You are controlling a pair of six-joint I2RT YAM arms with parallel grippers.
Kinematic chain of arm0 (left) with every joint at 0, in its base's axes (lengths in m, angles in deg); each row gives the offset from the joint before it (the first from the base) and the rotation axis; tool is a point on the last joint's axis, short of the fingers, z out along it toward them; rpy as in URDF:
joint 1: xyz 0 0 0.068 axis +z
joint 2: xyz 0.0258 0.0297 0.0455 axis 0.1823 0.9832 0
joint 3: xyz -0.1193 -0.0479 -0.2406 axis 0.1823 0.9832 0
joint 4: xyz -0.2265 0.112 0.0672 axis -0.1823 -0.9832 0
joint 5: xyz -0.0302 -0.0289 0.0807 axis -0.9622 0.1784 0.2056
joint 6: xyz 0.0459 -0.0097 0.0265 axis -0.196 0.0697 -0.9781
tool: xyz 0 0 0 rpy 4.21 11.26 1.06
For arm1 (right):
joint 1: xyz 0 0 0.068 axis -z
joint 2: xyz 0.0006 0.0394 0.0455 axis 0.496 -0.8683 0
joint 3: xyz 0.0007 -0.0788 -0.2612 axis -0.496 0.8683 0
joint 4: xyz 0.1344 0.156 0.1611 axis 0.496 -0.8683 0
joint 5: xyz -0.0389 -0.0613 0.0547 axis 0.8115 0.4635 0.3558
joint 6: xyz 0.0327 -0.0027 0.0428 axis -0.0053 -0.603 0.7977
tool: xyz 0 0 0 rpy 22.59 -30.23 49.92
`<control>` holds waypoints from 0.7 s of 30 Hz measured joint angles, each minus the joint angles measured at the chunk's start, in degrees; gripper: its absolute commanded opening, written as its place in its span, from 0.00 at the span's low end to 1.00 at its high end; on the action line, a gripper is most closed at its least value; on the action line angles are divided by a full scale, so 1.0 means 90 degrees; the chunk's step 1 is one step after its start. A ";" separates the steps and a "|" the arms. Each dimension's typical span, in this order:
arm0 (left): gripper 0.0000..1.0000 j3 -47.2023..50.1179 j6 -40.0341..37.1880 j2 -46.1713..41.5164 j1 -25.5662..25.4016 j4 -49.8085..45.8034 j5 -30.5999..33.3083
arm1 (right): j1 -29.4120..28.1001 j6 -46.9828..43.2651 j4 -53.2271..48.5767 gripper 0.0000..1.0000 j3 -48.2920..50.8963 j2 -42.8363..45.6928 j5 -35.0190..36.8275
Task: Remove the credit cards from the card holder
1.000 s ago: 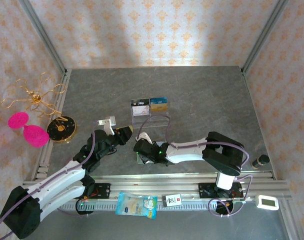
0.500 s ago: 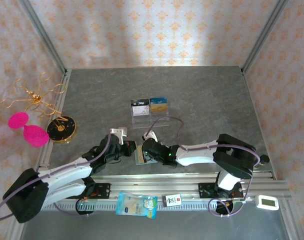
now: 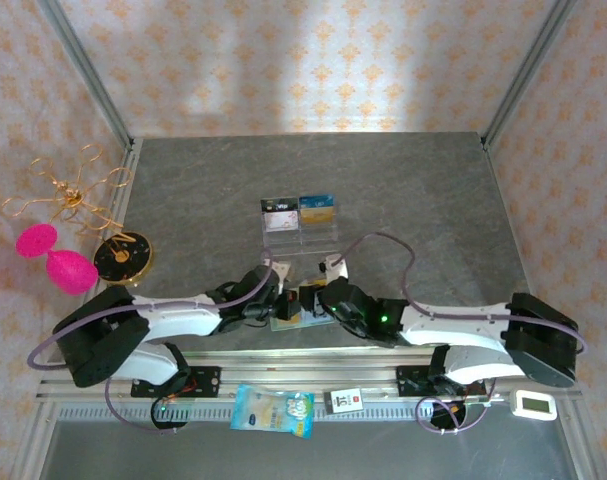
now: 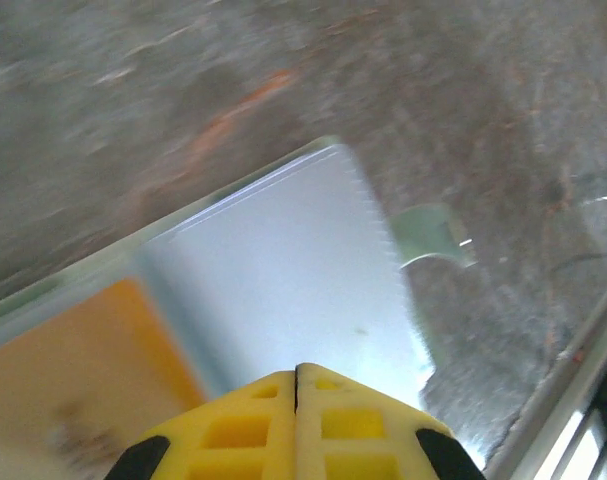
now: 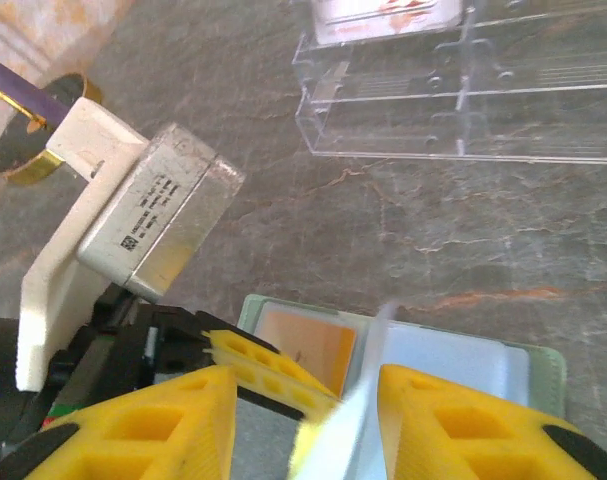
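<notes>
Left wrist view: left gripper [image 4: 296, 385] jaws closed together, nothing seen between them, over the open card holder [image 4: 283, 290]. Right wrist view: right gripper [image 5: 303, 392] jaws apart, loosely astride a blurred pale sheet [image 5: 358, 400]; acrylic rack [image 5: 463, 110] farther off.

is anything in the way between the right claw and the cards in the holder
Yes. The left claw, shut, sits over the card holder beside the gold card, right under the open right claw. A whitish card or flap stands up there; too blurred to tell which.

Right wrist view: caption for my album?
Open right tool straddles a pale card above the open wallet, clear rack behind.
</notes>
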 measured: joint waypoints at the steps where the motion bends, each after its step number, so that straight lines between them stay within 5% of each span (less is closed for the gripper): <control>1: 0.00 -0.0155 -0.0036 0.0148 -0.0056 -0.0012 0.0000 | 0.0012 0.0066 -0.0032 0.41 0.0073 0.0097 0.0080; 8: 0.01 -0.0687 -0.0182 0.0950 -0.0199 -0.0056 -0.0182 | 0.0170 0.0357 -0.0374 0.40 0.0495 0.0678 0.0180; 11: 0.08 -0.0522 -0.0153 0.0376 -0.0194 -0.0090 -0.0078 | 0.0272 0.0362 -0.0379 0.36 0.0495 0.0869 0.0032; 14: 0.00 -0.0165 -0.0080 -0.0648 -0.0158 -0.0104 0.0216 | 0.0466 0.0272 -0.0376 0.32 0.0471 0.0942 -0.0350; 21: 0.00 0.1047 0.0114 -0.1962 0.0668 -0.0199 0.0546 | 0.0899 0.0131 -0.0231 0.24 -0.0233 -0.0066 -0.2047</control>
